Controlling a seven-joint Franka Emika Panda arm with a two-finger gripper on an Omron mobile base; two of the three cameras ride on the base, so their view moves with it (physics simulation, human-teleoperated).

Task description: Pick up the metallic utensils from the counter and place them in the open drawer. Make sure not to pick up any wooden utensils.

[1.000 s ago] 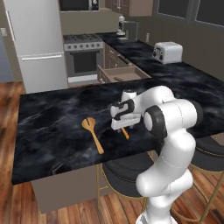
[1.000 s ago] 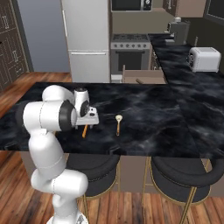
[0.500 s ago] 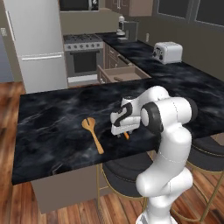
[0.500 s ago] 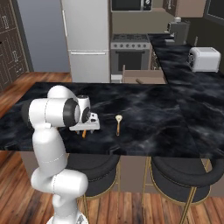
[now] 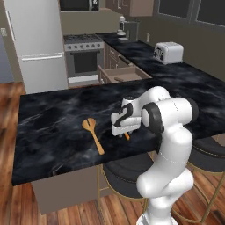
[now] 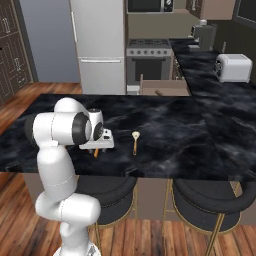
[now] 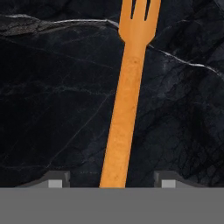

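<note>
On the glossy black marble-look counter [image 5: 52, 118], near its front edge, you have the gripper [image 5: 123, 134] lowered right over the slim orange fork with tines [image 7: 127, 100]. From the hand camera you look straight down the fork's length: its handle runs up between the two small dark fingertips [image 7: 54, 180], one on each side with clear gaps to the handle, and the tines point away toward the top of that view. So your jaws stand wide apart, straddling the handle and holding nothing. Whether the tips touch the stone you cannot tell.

From the left base camera, just a short orange end of the fork shows under the white hand, and the same stub shows from the right base camera [image 6: 95, 153].

To the left of the gripper in the left base camera lies the long light-wood spoon with a broad notched head [image 5: 93, 134], apart from the fork; from the right base camera it is hidden behind the arm.

Beyond the counter, the wide taupe-brown drawer [image 5: 125, 74] stands pulled out from the far cabinets, with a small dark item lying inside it. A silver toaster [image 5: 168, 52] sits on the back counter.
</note>
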